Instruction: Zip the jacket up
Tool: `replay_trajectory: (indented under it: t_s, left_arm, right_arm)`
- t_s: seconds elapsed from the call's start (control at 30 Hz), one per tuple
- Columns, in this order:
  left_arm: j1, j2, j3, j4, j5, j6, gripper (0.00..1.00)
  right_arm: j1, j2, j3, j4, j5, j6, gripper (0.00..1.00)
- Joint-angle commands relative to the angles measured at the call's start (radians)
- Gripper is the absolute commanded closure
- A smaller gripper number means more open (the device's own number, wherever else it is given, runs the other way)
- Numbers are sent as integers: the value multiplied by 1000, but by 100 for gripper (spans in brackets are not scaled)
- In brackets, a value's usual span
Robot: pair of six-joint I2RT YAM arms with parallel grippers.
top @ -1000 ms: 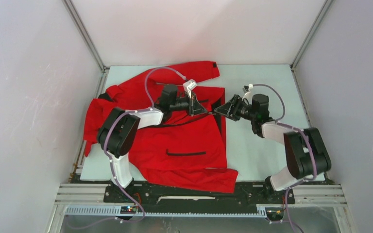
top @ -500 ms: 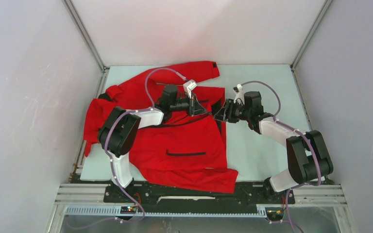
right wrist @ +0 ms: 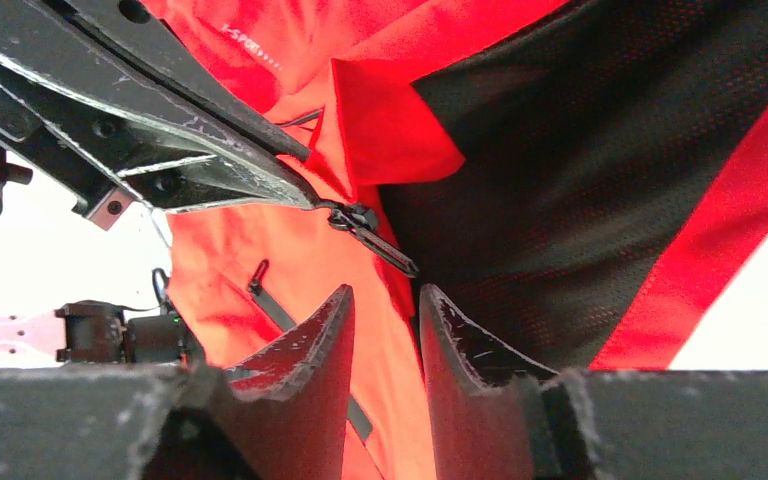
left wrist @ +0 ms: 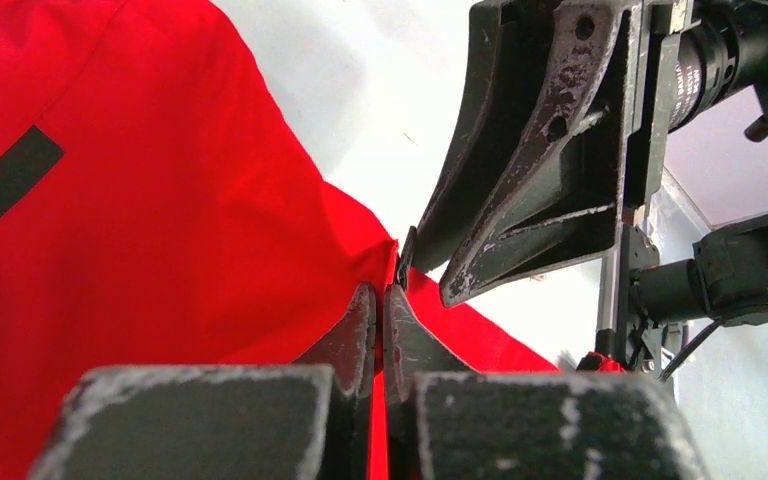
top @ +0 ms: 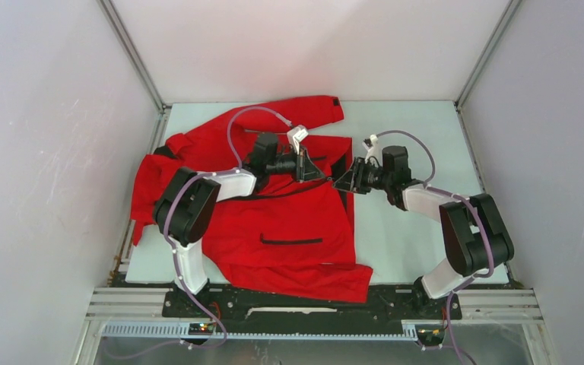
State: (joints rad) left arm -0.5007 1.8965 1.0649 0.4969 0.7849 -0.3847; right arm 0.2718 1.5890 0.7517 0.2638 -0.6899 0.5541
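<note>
The red jacket (top: 274, 220) lies spread on the left half of the table, its front open at the right edge. My left gripper (top: 318, 173) is shut on the jacket's front edge, with red fabric pinched between its fingertips (left wrist: 381, 292). My right gripper (top: 342, 181) faces it from the right, open by a narrow gap (right wrist: 385, 300). The black zipper slider (right wrist: 358, 218) with its pull tab hangs just ahead of the right fingertips, not between them. The left gripper's fingers (right wrist: 160, 130) hold the fabric beside the slider. Black mesh lining (right wrist: 580, 180) shows inside the flap.
The pale table (top: 411, 228) is bare to the right of the jacket. A black pocket zip (top: 291, 241) lies on the near panel. White walls and metal corner posts (top: 487, 53) close in the workspace. A sleeve (top: 304, 110) reaches toward the back.
My right gripper has moved down a little and partly closed. The left gripper and the jacket have stayed in place.
</note>
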Motion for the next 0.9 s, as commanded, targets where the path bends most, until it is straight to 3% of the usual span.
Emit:
replay_trajectory:
  t_s: [0.0, 0.13, 0.43, 0.73, 0.87]
  left_arm:
    - [7, 1, 61, 8, 24, -8, 100]
    - [7, 0, 62, 5, 27, -8, 100]
    - [7, -2, 63, 3, 26, -6, 100]
    - [7, -7, 65, -4, 32, -2, 100]
    - [7, -8, 63, -3, 31, -3, 100]
  right_arm:
    - [-3, 27, -38, 194, -63, 99, 68]
    - [-3, 56, -57, 264, -66, 151, 66]
    - [-3, 81, -78, 346, -84, 216, 78]
    - [-10, 110, -163, 546, -52, 347, 69]
    - [-13, 122, -176, 589, -48, 371, 77]
